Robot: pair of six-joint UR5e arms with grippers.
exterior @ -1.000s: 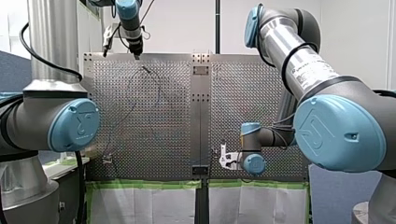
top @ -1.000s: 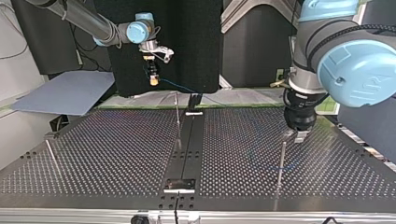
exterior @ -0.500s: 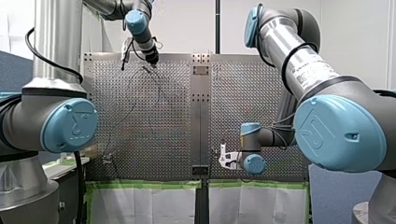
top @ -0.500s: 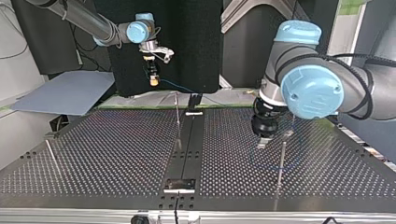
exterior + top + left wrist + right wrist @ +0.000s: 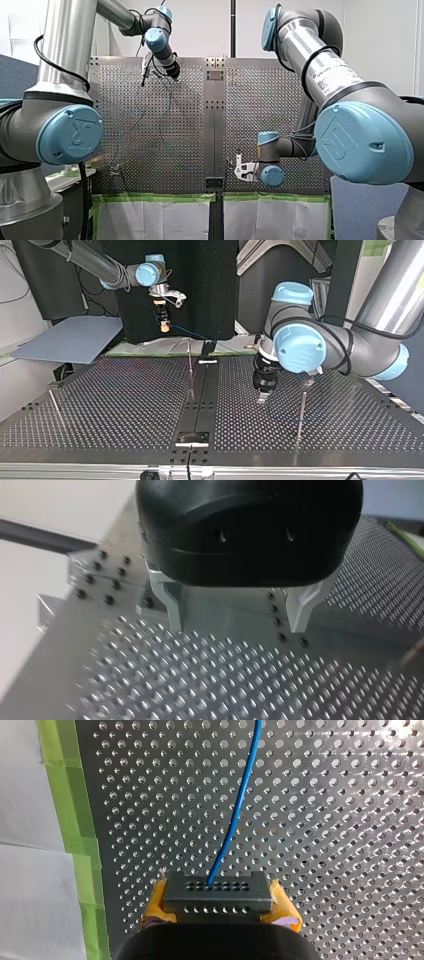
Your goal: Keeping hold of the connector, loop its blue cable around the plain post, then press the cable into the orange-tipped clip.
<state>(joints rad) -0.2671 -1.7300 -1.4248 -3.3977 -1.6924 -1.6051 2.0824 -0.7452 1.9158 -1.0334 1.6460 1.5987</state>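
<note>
- Yellow pads of my right gripper pinch the grey connector; its blue cable runs ahead, twelve o'clock from the jaws.
- My left gripper, fingers spread and empty, is nearer the post, at its four o'clock in the top view.
- Lettering on my right arm: unreadable.

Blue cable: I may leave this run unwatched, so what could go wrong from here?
1. A hard pull on the thin blue cable could tug the connector from my right gripper's yellow-padded fingers.
2. My left gripper, open and empty, hangs low near a post; it might strike the post or table.
</note>
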